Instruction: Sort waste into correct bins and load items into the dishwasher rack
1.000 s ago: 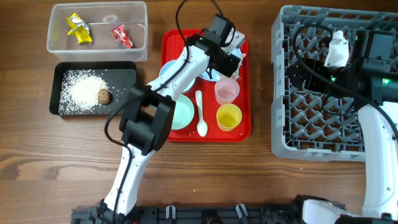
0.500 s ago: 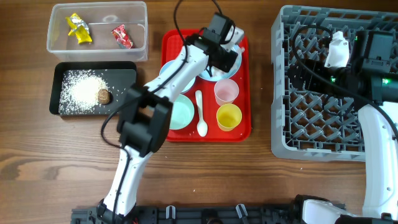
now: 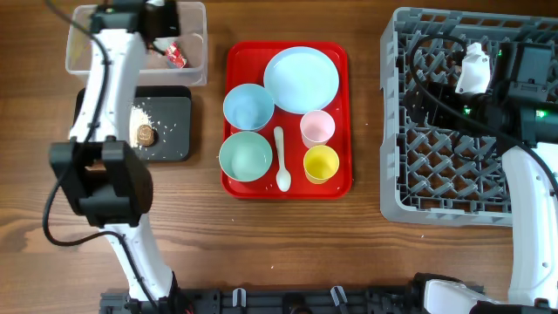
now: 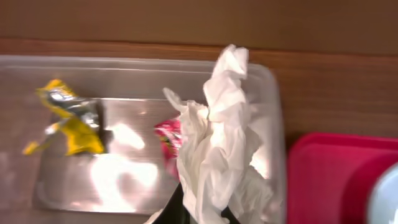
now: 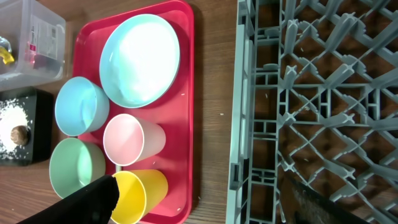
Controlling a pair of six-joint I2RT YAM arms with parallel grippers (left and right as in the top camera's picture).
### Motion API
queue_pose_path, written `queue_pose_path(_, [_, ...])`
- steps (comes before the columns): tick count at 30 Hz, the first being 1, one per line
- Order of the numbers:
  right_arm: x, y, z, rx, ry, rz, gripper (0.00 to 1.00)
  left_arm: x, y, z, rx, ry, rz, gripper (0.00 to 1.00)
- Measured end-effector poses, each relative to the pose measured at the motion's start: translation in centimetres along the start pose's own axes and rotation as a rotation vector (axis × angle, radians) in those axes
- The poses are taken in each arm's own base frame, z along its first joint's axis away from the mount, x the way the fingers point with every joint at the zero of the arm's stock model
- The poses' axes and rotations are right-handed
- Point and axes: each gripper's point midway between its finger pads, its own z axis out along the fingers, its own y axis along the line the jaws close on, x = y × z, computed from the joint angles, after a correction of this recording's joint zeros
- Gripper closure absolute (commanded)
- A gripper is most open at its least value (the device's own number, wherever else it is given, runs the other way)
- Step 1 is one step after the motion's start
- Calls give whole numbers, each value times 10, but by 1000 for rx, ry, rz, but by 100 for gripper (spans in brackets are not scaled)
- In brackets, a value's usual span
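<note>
My left gripper [image 4: 202,214] is shut on the crumpled white tissue [image 4: 217,137] and holds it above the clear tub [image 4: 273,93], one of the bins. In the tub lie a yellow wrapper [image 4: 68,118] and a red wrapper [image 4: 166,140]. In the overhead view the left gripper [image 3: 161,16] hangs over the tub's right half. The black tray [image 3: 174,148] holds rice [image 3: 159,118] and a brown food piece [image 3: 146,134]. The plate [image 3: 301,78], two bowls [image 3: 248,106] [image 3: 245,155], spoon [image 3: 281,159], pink cup [image 3: 317,128] and yellow cup [image 3: 321,163] sit on the red tray. My right gripper [image 3: 475,70] stands open over the dishwasher rack [image 3: 436,174], holding nothing.
The red serving tray [image 3: 342,185] lies between the bins and the rack. In the right wrist view a strip of bare wood [image 5: 214,106] separates the tray from the rack's left wall [image 5: 242,93]. My right arm's cables cross the rack's top right.
My left arm has swung from above the plate on the red tray to over the clear tub, its jaws having shut on the tissue. The right arm has not moved.
</note>
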Motion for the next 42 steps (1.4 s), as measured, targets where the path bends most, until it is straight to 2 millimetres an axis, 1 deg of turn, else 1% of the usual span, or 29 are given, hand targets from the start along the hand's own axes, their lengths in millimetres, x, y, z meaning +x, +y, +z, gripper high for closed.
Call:
queue_pose_path(1, [0, 0, 0, 0, 0, 0, 14, -2, 12, 1, -11, -5, -23, 50])
queue_pose_path(2, [0, 0, 0, 0, 0, 0, 14, -2, 19, 1, -13, -6, -38, 30])
queue_pose_path(3, [0, 0, 0, 0, 0, 0, 14, -1, 22, 2, -11, -5, -44, 17])
queue_pose_path(4, [0, 0, 0, 0, 0, 1, 14, -1, 22, 2, -8, -4, -45, 10])
queue_pose_path(5, [0, 0, 0, 0, 1, 1, 14, -1, 21, 3, -2, -4, -44, 6])
queue_pose_path(7, [2, 0, 0, 0, 7, 6, 14, -2, 19, 4, 8, -6, -48, 2])
queue_pose_path(11, [3, 0, 0, 1, 11, 8, 14, -1, 19, 4, 9, -5, -47, 2])
queue_pose_path(14, [3, 0, 0, 1, 10, 7, 14, 4, 14, 4, 16, 16, -41, 6])
queue_pose_path(15, [3, 0, 0, 1, 10, 7, 14, 6, 9, 4, 22, 26, -34, 6])
queue_pose_path(17, [2, 0, 0, 0, 7, 6, 14, 13, -14, 2, 50, 49, -3, 6])
queue_pose_path(18, [1, 0, 0, 0, 3, 5, 13, 17, -32, 1, 71, 65, 23, 6])
queue_pose_path(20, [0, 0, 0, -2, -1, 3, 14, 30, -73, -4, 115, 99, 82, 14])
queue_pose_path(21, [-2, 2, 0, -9, -7, 1, 14, 36, -85, -6, 130, 117, 101, 14])
queue_pose_path(23, [-7, 9, 0, -52, -26, -7, 15, 62, -118, -15, 167, 199, 156, 14])
queue_pose_path(24, [-10, 15, 0, -78, -39, -16, 15, 70, -124, -17, 172, 228, 153, 14])
queue_pose_path(25, [-12, 19, 1, -93, -43, -27, 15, 75, -124, -19, 168, 252, 136, 14])
queue_pose_path(26, [-14, 26, 4, -110, -49, -43, 16, 80, -121, -19, 161, 274, 117, 14])
queue_pose_path(27, [-16, 41, 13, -147, -44, -71, 17, 85, -117, -20, 151, 299, 90, 14])
queue_pose_path(29, [-14, 63, 31, -191, -19, -115, 19, 91, -115, -22, 156, 333, 61, 14])
queue_pose_path(31, [-7, 85, 56, -233, 30, -143, 19, 101, -118, -26, 171, 375, 48, 14])
queue_pose_path(33, [1, 98, 76, -258, 78, -152, 20, 105, -124, -28, 182, 392, 48, 14])
queue_pose_path(35, [11, 102, 92, -262, 126, -148, 21, 111, -130, -32, 191, 413, 57, 15])
queue_pose_path(37, [15, 100, 102, -257, 155, -135, 27, 115, -142, -35, 212, 419, 73, 15])
queue_pose_path(38, [16, 100, 103, -255, 158, -129, 29, 115, -147, -36, 219, 416, 82, 15])
queue_pose_path(40, [15, 100, 103, -256, 157, -126, 30, 115, -169, -39, 253, 392, 115, 15])
queue_pose_path(42, [15, 100, 103, -255, 157, -127, 29, 114, -189, -41, 284, 366, 141, 19])
